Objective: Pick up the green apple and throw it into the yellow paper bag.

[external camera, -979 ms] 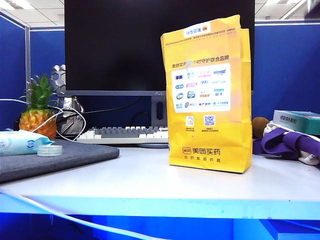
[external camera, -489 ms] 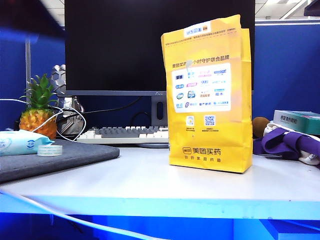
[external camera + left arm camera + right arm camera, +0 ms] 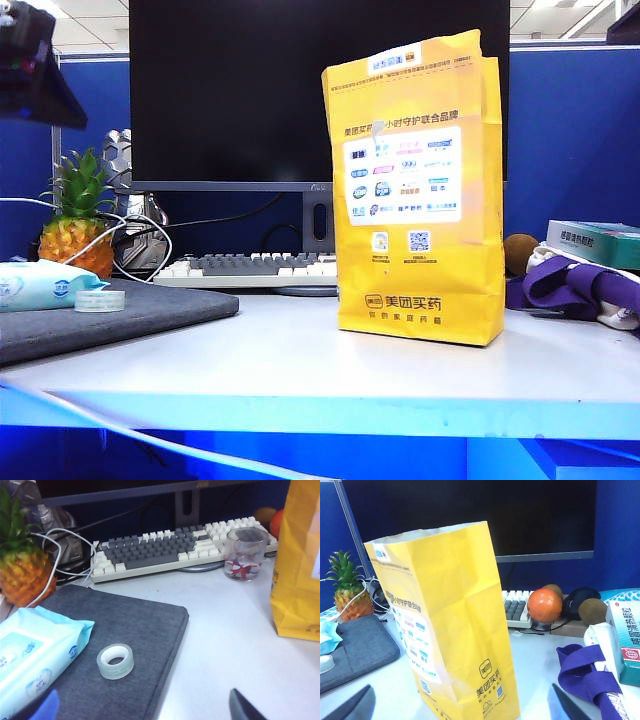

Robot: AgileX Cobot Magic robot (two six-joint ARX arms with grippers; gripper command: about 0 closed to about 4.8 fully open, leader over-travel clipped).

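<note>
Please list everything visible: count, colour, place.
paper bag: 1, yellow, upright, centre
flat monitor: 1, black, behind bag
keyboard: 1, grey-white, under monitor
pineapple: 1, orange-green, left
fabric pad: 1, grey, left
tape roll: 1, clear, on pad
wipes pack: 1, blue, beside tape
glass cup: 1, clear, by keyboard
round fruit: 1, orange, behind bag
kiwi-like balls: 2, brown, by orange fruit
cloth: 1, purple, right
box: 1, teal, right
left claw: 1, open, over pad
right claw: 1, open, facing bag

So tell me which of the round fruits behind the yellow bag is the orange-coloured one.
It is the big glossy orange fruit by the keyboard's end, right of the yellow bag in the right wrist view. The two kiwi-like balls near it are dull brown and smaller.
</note>
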